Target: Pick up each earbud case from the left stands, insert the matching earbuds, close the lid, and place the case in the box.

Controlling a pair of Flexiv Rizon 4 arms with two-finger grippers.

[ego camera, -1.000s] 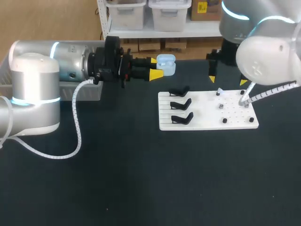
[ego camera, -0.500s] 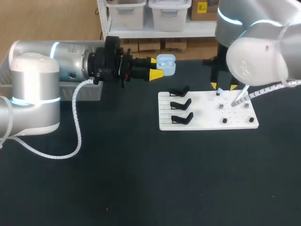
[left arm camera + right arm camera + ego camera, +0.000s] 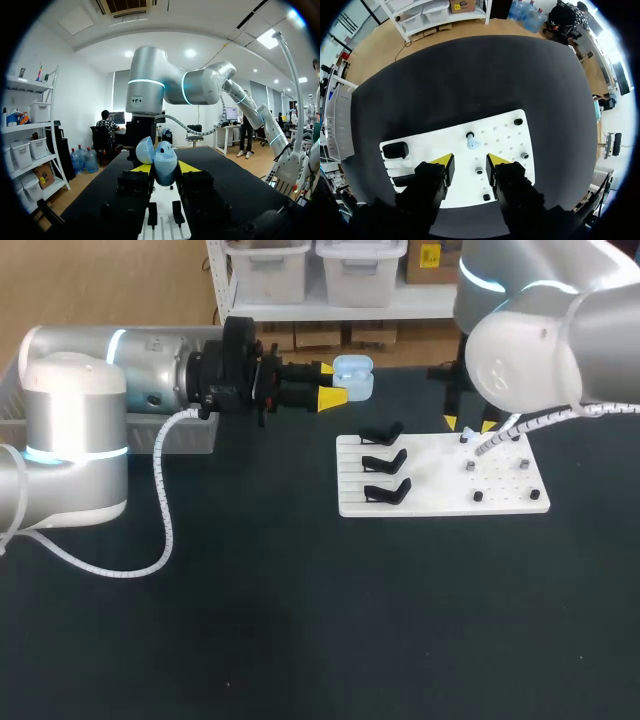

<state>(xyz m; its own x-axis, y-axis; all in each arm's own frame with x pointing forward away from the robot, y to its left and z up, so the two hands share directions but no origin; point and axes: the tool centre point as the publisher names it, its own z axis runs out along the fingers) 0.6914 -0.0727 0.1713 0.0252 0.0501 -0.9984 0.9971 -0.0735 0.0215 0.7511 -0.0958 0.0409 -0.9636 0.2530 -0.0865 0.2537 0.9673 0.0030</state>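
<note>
The head camera looks down from high behind the robot over the whole bench (image 3: 250, 640), the white board (image 3: 443, 475) lying far from it. The left wrist camera faces level along its fingers (image 3: 141, 168), over that board. The right wrist camera looks straight down, close above the board. All three views share it.

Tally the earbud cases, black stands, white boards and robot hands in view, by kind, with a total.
Earbud case: 1
Black stands: 3
White board: 1
Hands: 2 (left hand, right hand)
Total: 7
</note>
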